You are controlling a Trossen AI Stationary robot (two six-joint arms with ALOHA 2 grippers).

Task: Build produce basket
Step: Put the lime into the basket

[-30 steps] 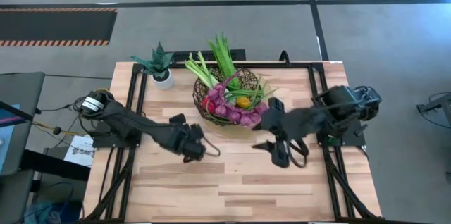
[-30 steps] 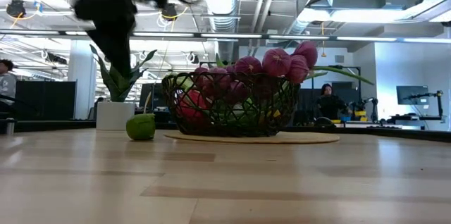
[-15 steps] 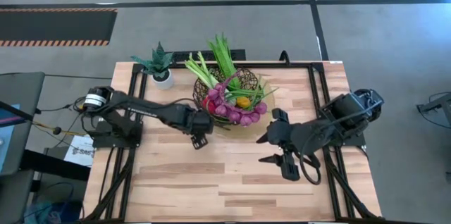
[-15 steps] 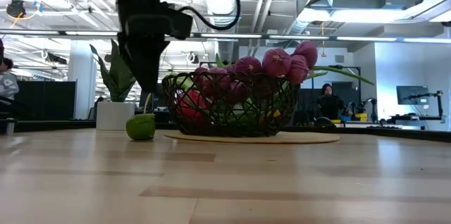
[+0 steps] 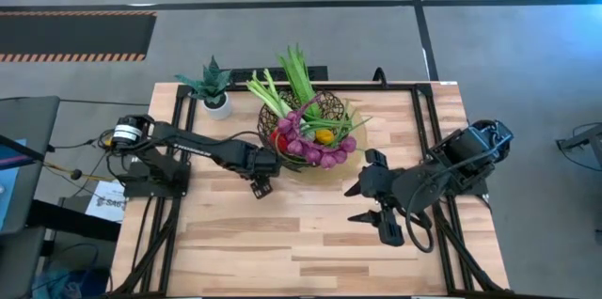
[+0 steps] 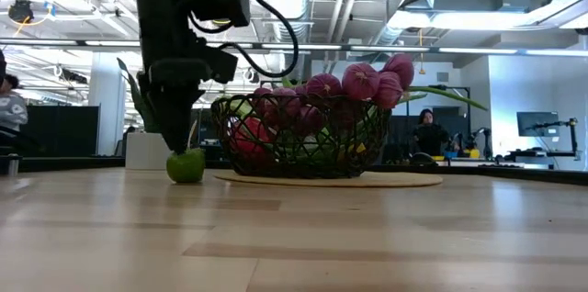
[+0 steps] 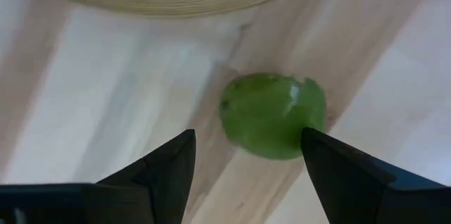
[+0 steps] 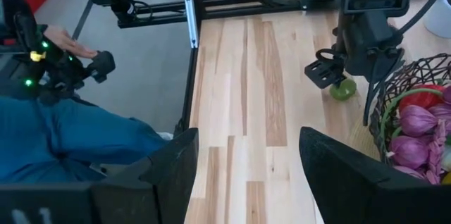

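Observation:
The dark wire basket [image 5: 307, 128] stands on a tan round mat [image 6: 331, 180] at the table's far middle. It holds purple onions [image 6: 358, 81], a red pepper [image 6: 243, 136], a lemon [image 5: 324, 135] and green stalks [image 5: 296, 71]. The green lime [image 6: 186, 165] lies on the table just left of the basket, and shows in the left wrist view [image 7: 273, 115]. My left gripper [image 5: 262, 186] [image 7: 246, 136] is open, pointing down right over the lime, one finger on either side. My right gripper [image 5: 371, 212] is open and empty over the table, right of the middle.
A small potted spiky plant [image 5: 214, 87] stands at the far left, behind the lime. Bare wood lies in front of the basket toward the near edge. A person's hand and blue-clad legs [image 8: 70, 132] show beyond the table's edge in the right wrist view.
My left gripper has gone from the table's middle toward the basket and come down over the lime, which has stayed in place. My right gripper has drawn back from the basket toward the near right.

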